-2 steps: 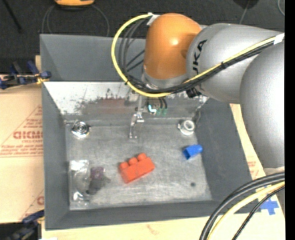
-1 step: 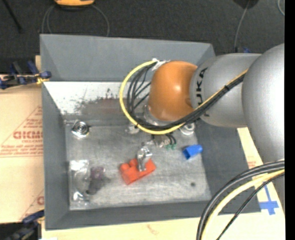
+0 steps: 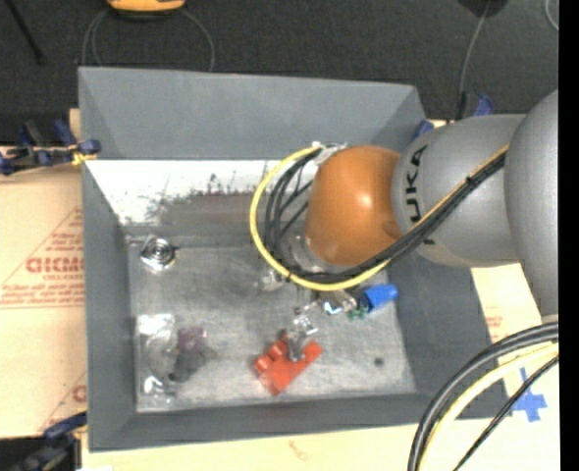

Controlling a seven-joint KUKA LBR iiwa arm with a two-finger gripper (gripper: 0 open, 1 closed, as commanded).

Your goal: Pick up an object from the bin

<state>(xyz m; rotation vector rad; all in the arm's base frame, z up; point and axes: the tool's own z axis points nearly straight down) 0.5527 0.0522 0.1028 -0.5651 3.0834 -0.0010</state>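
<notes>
Grey bin (image 3: 105, 292) holds a few loose things. Arm with orange cover (image 3: 353, 214) hangs over the floor's middle. Claw (image 3: 304, 324) sits just over a red flat plastic piece (image 3: 288, 363) at 6 o'clock, maybe touching it. Can't tell how far it's open, and nothing is seen held. Red piece looks light, stiff and a bit slick, so best pinched across its narrow width. Crumpled clear wrap with dark bit (image 3: 177, 349) at 8 o'clock, small blue thing (image 3: 380, 294) at 3, shiny metal bit (image 3: 158, 254) at 10.
</notes>
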